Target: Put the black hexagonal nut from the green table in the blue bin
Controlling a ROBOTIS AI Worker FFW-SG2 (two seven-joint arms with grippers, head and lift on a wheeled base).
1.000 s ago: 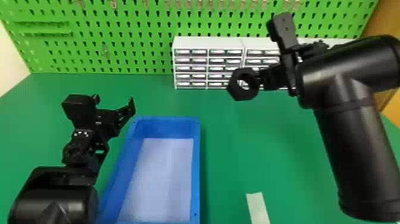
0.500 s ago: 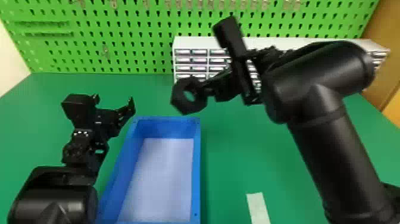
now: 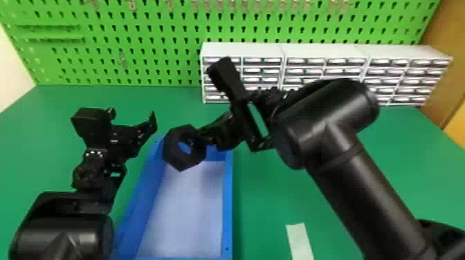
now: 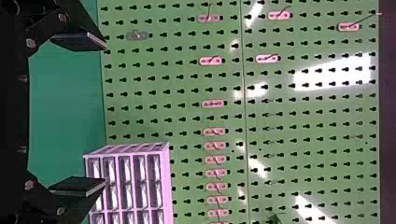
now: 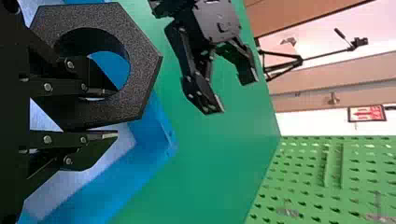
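Blue bin (image 3: 227,207) is seen from head, looking down, and closer from right wrist; holey green board (image 4: 177,88) is faced from left wrist.

Nut brought over the bin.
I've swung my right gripper (image 3: 200,137) leftward, carrying the black hexagonal nut (image 3: 170,151) from in front of the white drawer units (image 3: 311,52), right of the blue bin (image 3: 227,207), to above the bin's far end. The arm's shift has uncovered more drawers on the right.
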